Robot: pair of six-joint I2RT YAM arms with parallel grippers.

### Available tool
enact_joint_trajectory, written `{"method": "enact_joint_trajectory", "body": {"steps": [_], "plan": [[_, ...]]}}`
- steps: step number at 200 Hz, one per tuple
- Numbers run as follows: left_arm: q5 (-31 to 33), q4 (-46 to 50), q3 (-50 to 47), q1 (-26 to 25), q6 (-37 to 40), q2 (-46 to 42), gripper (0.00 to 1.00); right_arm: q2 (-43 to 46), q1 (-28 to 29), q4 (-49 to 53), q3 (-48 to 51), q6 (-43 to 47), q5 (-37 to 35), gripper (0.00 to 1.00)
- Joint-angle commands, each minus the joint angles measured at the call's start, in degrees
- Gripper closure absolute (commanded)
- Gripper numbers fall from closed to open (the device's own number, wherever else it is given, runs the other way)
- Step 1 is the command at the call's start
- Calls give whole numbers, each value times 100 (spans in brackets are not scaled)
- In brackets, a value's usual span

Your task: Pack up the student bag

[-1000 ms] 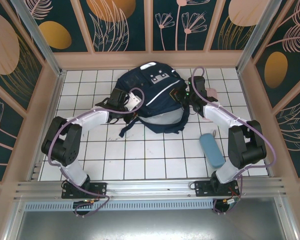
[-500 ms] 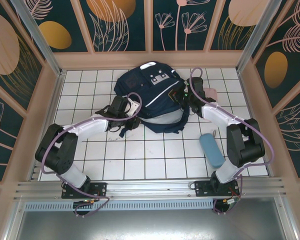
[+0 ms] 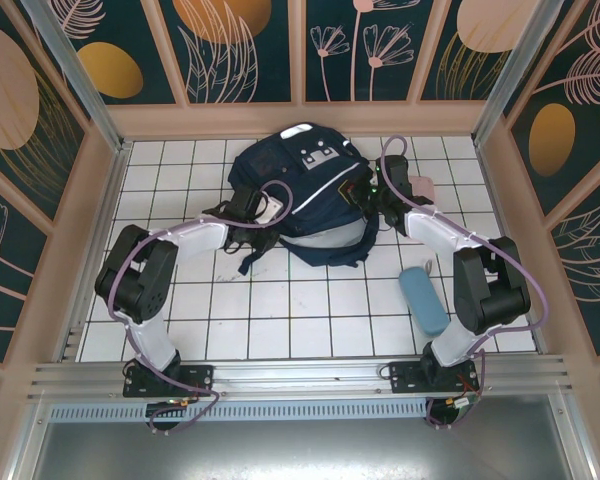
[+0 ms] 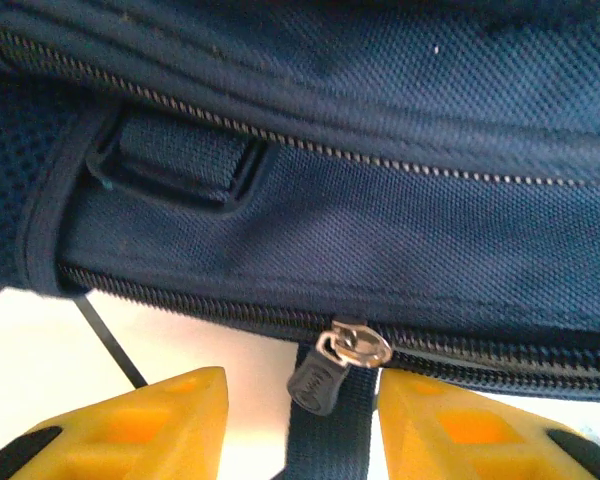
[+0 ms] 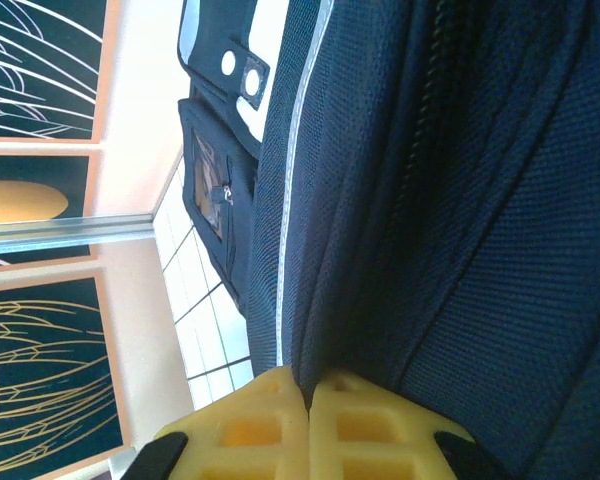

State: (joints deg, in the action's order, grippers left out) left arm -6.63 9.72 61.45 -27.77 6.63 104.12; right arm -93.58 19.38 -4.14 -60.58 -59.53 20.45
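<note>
Since a second ago, the left arm (image 3: 185,238) has tucked its elbow in closer. The left pincer (image 4: 300,390) has let its yellow fingers (image 4: 140,430) come apart. The right arm has hardly moved, and the student bag (image 3: 300,185) has stayed put.

The student bag lies at the 12 o'clock end of the white tiled worktop (image 3: 280,320), far from the arm bases. The left pincer is at the bag's 9 o'clock side, low down by the zip. Its fingers stand apart with nothing held. A small zip pull (image 4: 335,365) hangs by the gap between them, just past the tips. I think the pincer is lined up like this so it can close on the pull and slide the zip.

The right pincer (image 5: 308,400) is at the bag's 3 o'clock side. Its fingers are pressed together, right against the dark cloth. It may be nipping a bit of cloth, but I cannot tell. I think it is there to keep the bag from sliding when the zip gets tugged.

A blue case (image 3: 423,300) lies at about 4 o'clock from the bag, well apart from it. It may be a thing to pack.
</note>
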Motion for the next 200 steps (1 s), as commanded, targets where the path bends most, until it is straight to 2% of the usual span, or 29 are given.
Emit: {"method": "enact_joint_trajectory", "body": {"steps": [1, 36, 84, 110, 175, 200], "plan": [[-246, 141, 223, 61, 353, 291, 58, 172, -100, -563, 46, -92, -32, 100], [-339, 155, 305, 70, 444, 446, 65, 224, -115, -544, 47, -83, -32, 100], [-257, 110, 289, 79, 436, 276, 92, 222, -108, -548, 100, -99, -50, 100], [-295, 282, 148, 80, 347, -48, 100, 183, -98, -636, 203, -157, -58, 100], [-703, 423, -475, -42, -110, -907, 100, -209, 150, -762, 64, -200, -234, 100], [-1178, 316, -615, -229, -267, -1100, 100, -442, 280, -868, -42, -220, -256, 100]]}}
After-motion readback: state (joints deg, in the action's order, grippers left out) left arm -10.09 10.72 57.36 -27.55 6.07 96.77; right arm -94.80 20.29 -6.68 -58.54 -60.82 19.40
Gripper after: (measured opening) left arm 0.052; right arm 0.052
